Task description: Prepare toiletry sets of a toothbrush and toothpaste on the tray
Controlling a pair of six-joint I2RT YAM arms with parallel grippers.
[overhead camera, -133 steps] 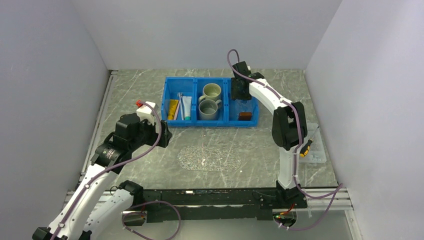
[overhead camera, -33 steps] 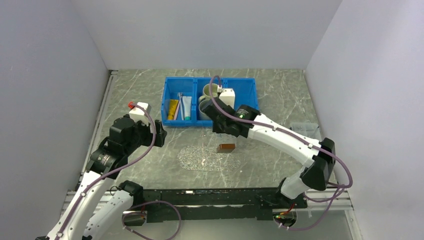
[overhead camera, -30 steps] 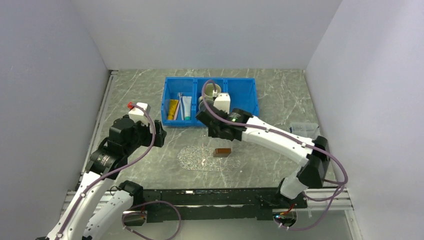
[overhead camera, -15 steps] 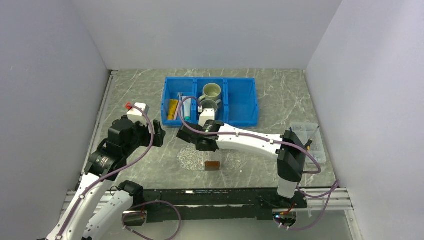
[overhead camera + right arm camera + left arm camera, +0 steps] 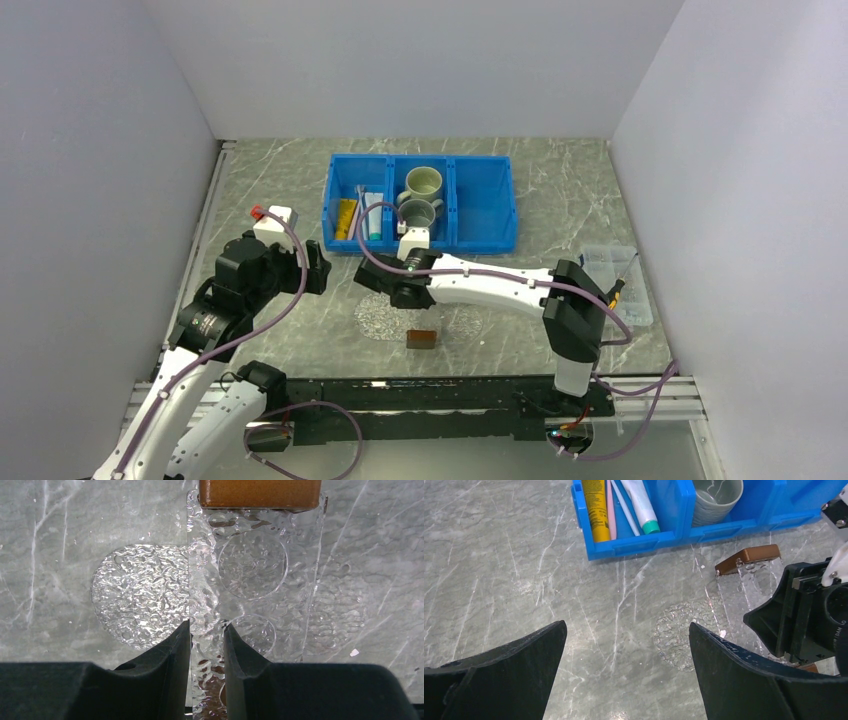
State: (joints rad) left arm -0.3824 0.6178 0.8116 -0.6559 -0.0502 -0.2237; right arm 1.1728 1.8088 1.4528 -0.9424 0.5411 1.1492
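Overhead camera sees whole table point(image 5: 280, 200); both close wrist cameras share the tray point(image 5: 676, 635).

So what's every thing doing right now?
tray: flat on the table, no brush or tube on it.
left gripper: open, holding nothing.
right gripper: shut on the clear piece with a brown end, over the tray.
toothbrushes: lying in the blue bin's left compartment.
toothpaste tubes: lying beside them.
mugs: upright in the middle compartment.
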